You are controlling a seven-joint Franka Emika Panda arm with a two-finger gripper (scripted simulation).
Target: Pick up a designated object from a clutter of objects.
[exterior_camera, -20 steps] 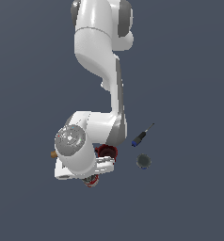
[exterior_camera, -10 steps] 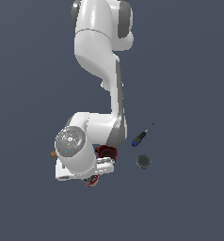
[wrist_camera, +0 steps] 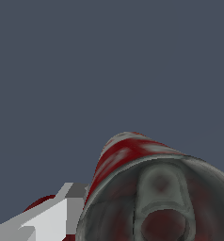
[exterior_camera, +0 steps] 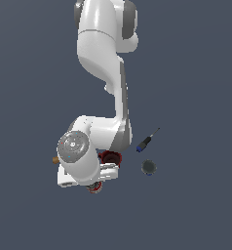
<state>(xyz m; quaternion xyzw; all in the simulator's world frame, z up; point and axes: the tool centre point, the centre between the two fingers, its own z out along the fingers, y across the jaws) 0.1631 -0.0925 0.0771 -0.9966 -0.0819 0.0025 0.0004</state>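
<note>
Wooden hammer handle pokes out at the exterior view's left edge of the arm's wrist; only that one tip of one hammer shows. Next along, the gripper sits low over the clutter, and a sliver of the red-and-white can peeks from under it. One dark red mug stands just beside the gripper. Further right lie one blue-and-black screwdriver and one dark, round can, both well apart from the gripper. So two cans can be counted; any others, and the green block, are hidden by the arm.

In the wrist view the can fills the near field, its grey top turned to the camera, with a pale finger close against its side. The second finger is out of sight, so whether the claw is released or clenched on the can cannot be told.

The step in hand looks like the grasp itself. If the fingers already bear on the can, the next move calls for a straight lift, clear of the mug; if not, they must first clamp across it.
</note>
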